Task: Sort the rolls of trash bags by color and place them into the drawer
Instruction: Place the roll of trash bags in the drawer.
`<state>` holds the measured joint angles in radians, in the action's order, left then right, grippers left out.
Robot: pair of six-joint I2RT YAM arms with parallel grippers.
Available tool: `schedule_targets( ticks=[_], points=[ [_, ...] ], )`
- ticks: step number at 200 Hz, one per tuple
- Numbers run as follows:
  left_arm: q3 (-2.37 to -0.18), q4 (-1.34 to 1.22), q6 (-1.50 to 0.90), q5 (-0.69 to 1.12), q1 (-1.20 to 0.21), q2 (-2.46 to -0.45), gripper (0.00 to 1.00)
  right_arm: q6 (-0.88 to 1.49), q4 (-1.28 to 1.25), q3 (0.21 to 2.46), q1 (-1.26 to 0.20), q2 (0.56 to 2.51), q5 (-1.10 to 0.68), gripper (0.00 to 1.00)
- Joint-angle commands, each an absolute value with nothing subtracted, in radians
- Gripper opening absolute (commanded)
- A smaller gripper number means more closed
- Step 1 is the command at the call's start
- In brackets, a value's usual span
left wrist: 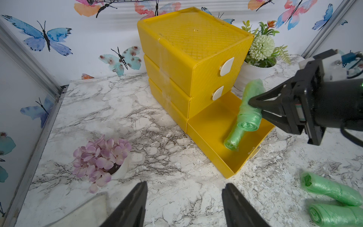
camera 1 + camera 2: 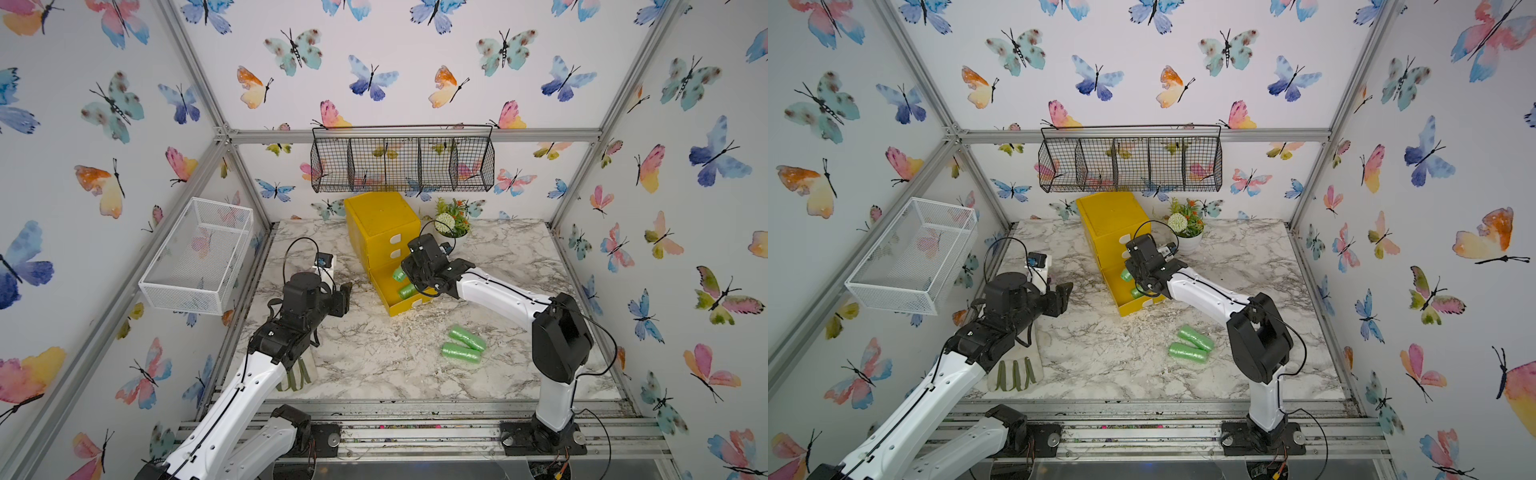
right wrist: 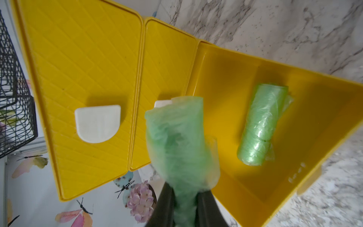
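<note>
Showing four green rolls point(image 2: 461, 352): two on the tabletop point(image 2: 374, 365), one inside the open drawer point(image 1: 212, 127), one held above it. One yellow chest point(image 2: 380, 216) of three stacked drawers, two shut, one pulled out. Three white handles point(image 1: 226, 65) in plain sight. Two baskets: one black wire basket point(image 2: 403, 164), one white mesh basket point(image 2: 195, 257). Two potted plants: one green-and-white plant point(image 2: 453, 220), one lilac flower pot point(image 1: 102, 159). One glove point(image 2: 1015, 372). Two robot arms: one left arm point(image 2: 257, 374), one right arm point(image 2: 498, 291).
</note>
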<state>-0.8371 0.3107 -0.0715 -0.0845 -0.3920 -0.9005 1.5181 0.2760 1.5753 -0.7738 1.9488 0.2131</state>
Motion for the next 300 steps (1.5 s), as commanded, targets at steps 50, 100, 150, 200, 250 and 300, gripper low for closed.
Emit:
schedule_targets(
  ticks=[50,100,150,200,250,300],
  points=[
    [-0.829,0.294,-0.078,-0.057,-0.385,-0.9,0.65,1.572,0.351,1.694,-0.755,2.115,0.239,0.17],
    [-0.828,0.296,-0.078,-0.053,-0.383,-0.902,0.65,1.578,0.409,1.795,-0.746,2.221,0.236,0.18],
    [-0.827,0.295,-0.075,-0.048,-0.383,-0.902,0.66,1.577,0.434,1.813,-0.73,2.255,0.261,0.18],
    [-0.828,0.295,-0.072,-0.032,-0.383,-0.905,0.68,1.578,0.439,1.795,-0.723,2.269,0.265,0.21],
    [-0.827,0.295,-0.067,-0.028,-0.383,-0.907,0.68,1.58,0.431,1.784,-0.718,2.275,0.254,0.24],
    [-0.829,0.295,-0.067,-0.028,-0.383,-0.905,0.68,1.577,0.416,1.761,-0.715,2.254,0.258,0.33]
  ],
)
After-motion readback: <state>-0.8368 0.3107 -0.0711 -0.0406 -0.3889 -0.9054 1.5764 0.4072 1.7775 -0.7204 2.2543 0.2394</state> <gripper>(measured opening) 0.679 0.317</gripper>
